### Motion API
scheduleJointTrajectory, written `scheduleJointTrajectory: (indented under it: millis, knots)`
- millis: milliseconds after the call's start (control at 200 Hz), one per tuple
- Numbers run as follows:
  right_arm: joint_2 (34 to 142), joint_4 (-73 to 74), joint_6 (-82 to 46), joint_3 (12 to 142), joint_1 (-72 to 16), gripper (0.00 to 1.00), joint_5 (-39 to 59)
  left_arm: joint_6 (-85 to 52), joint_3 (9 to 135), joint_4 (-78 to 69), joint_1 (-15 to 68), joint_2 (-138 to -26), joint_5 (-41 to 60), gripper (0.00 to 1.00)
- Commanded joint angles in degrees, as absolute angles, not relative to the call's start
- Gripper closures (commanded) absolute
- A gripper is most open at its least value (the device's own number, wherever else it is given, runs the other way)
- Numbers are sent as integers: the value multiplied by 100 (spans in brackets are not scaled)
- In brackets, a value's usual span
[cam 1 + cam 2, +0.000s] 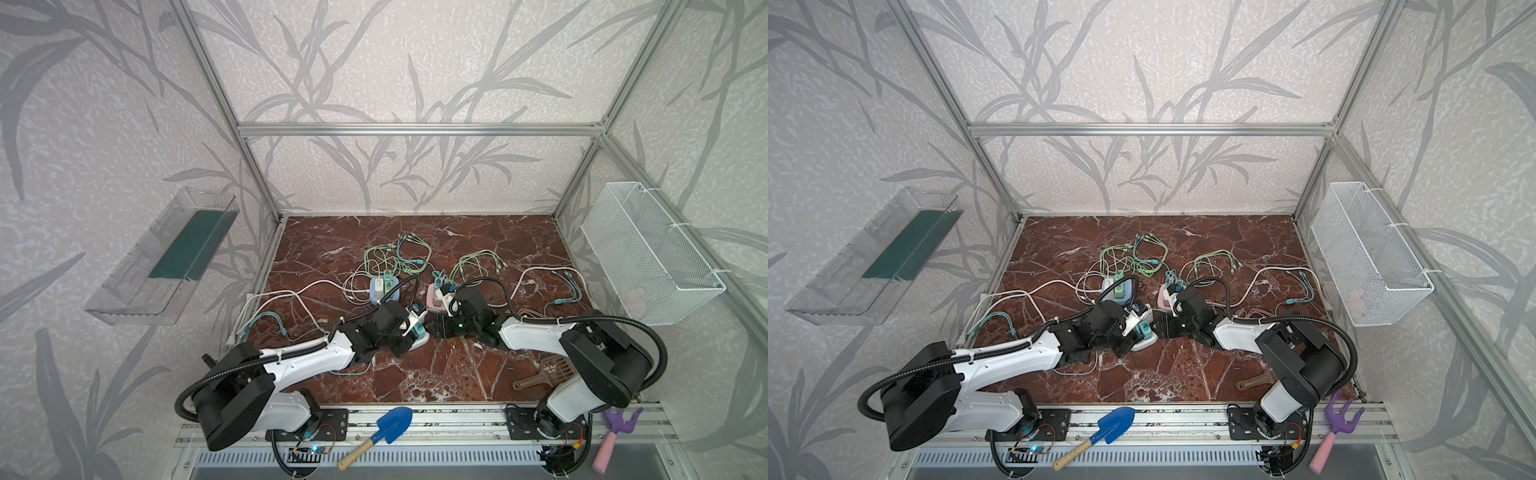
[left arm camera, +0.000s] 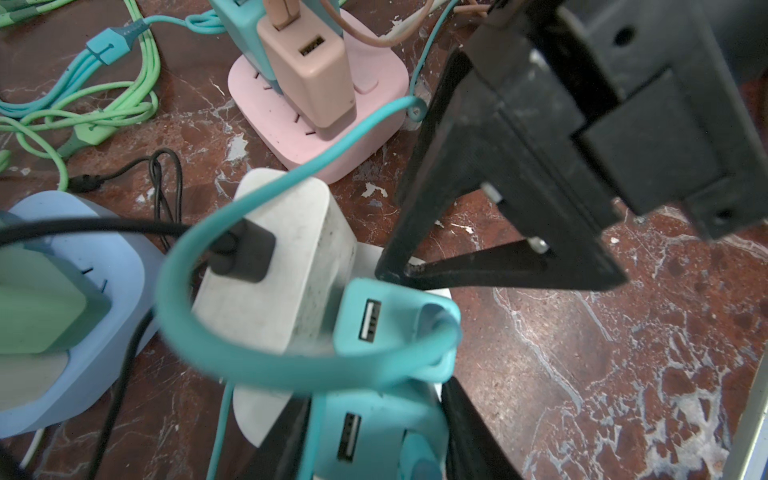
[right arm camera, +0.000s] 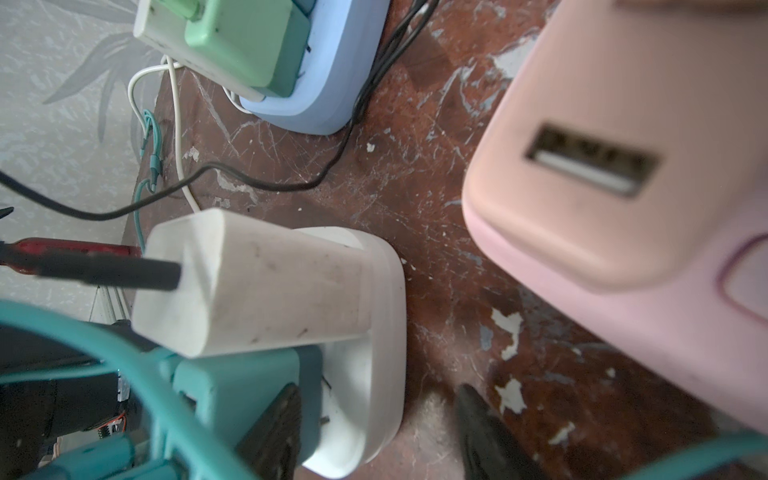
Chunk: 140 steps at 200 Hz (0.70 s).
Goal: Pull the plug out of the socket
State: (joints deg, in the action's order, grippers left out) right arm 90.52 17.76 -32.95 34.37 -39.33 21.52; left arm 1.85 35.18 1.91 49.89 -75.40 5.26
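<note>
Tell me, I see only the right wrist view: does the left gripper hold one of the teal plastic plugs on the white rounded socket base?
Observer: Yes. In the left wrist view the left gripper is shut on the teal plastic plug nearest its camera, a finger on each side.
Operator: Where does the right gripper touch?
Observer: There its black fingertip seems to rest on the white rounded socket base, beside the second teal plug.
Operator: Does the pink rounded socket base carry only the peach plastic plug?
Observer: No, a teal plastic charger stands beside it.
</note>
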Motion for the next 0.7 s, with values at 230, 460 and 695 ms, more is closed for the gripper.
scheduleJointTrajectory:
  millis: [230, 460, 695]
  knots:
    - [9219, 1547, -3138, 3611, -3964, 45, 2517, 316, 3287, 205, 5071, -7325, 741, 47]
    - [9237, 1394, -3046, 3699, -3962, 46, 2549, 345, 3318, 196, 5072, -7361, 628, 46]
    - [9246, 1322, -3021, 3727, -3878, 46, 2590, 482, 3213, 241, 5071, -7269, 578, 48]
